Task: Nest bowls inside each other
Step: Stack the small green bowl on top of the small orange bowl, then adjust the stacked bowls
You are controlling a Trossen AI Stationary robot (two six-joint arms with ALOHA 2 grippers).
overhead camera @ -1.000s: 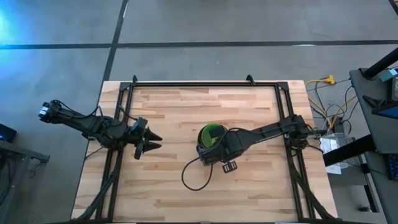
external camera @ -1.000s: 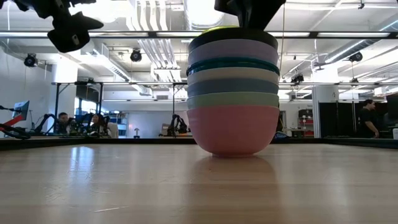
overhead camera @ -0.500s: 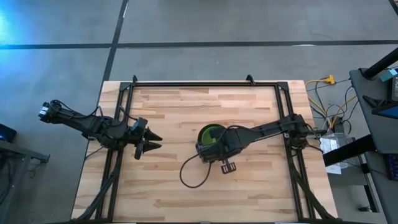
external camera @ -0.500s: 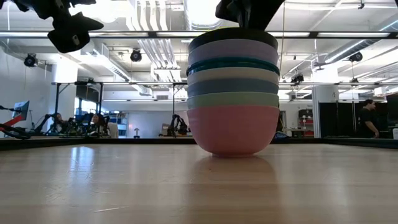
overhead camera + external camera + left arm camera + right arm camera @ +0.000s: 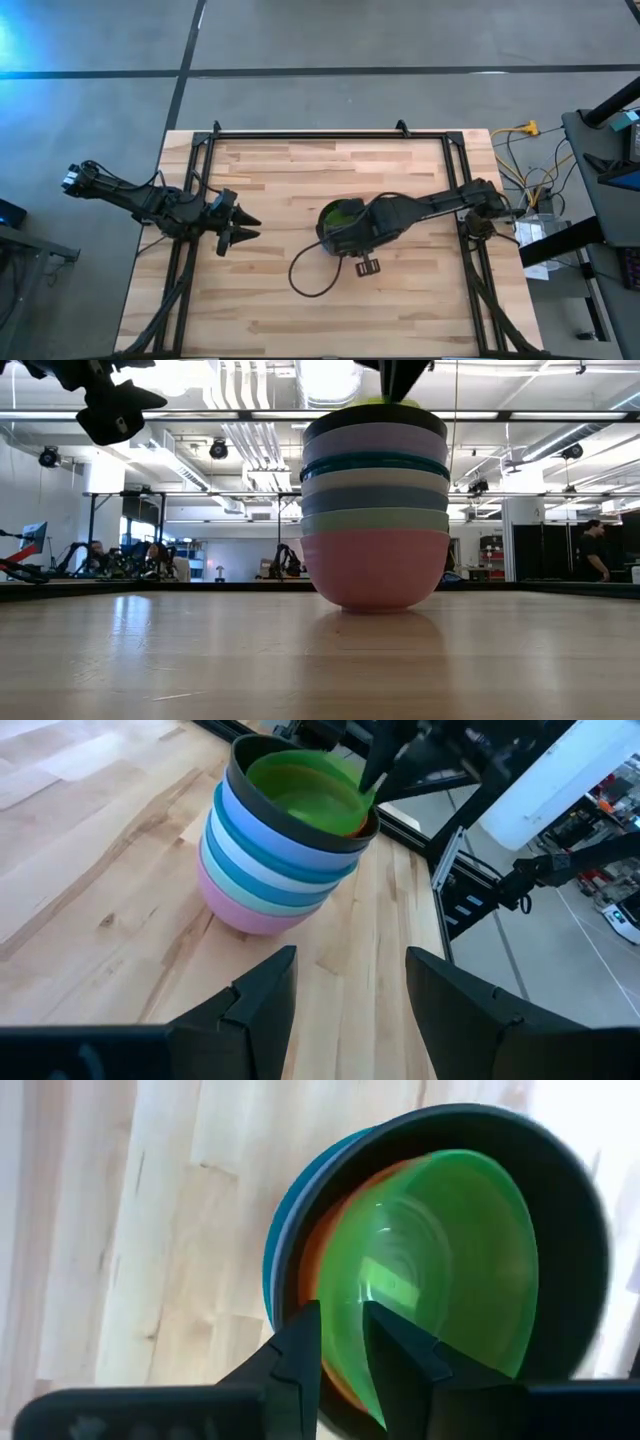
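A stack of nested bowls (image 5: 375,510) stands mid-table on its pink bottom bowl (image 5: 375,565). A black bowl (image 5: 260,780) is the top of the large ones. Inside it lies an orange bowl (image 5: 335,1280), and a lime green bowl (image 5: 440,1260) sits tilted in that. My right gripper (image 5: 342,1355) is above the stack's rim on the side toward the table's right, opening to let go of the lime green bowl. My left gripper (image 5: 245,228) hovers open and empty over the table's left part, pointing at the stack. My right gripper has the lime green bowl's rim (image 5: 352,1380) between its two fingers, one inside the bowl and one outside. The fingers point down from above (image 5: 375,770). The bowl sits tilted inside the orange and black bowls, one edge raised a little above the black rim (image 5: 385,402).
A black cable (image 5: 305,280) loops from my right arm in the air above the table. Black frame rails (image 5: 195,170) run along the table's left, right and far sides. The room beyond holds people and equipment.
My right gripper has gone up a little over the stack, and the lime green bowl's edge now shows above the black rim. The stack and my left arm have kept still.
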